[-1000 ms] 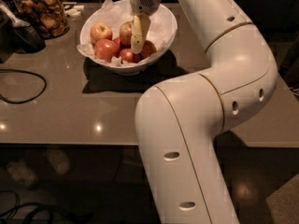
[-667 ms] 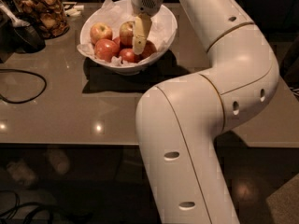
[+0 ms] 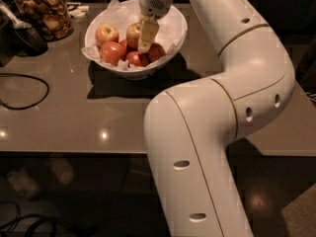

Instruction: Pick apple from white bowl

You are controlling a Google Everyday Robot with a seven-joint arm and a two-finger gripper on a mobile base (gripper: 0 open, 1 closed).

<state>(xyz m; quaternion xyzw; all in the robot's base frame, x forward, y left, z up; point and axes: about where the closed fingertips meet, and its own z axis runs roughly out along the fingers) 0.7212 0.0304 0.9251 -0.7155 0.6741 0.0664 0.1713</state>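
The white bowl, lined with crinkled white paper, stands on the table at the back. It holds several apples. The golden-yellow apple with a red blush lies near the bowl's middle. My gripper reaches down into the bowl from above, right against this apple's right side and partly covering it. A smaller yellow-red apple lies to its left. Deep red apples lie in front, and one sits to the right of the gripper's tip.
A glass jar of brown snacks stands at the back left beside a dark object. A black cable loops over the grey table at the left. My white arm fills the right foreground.
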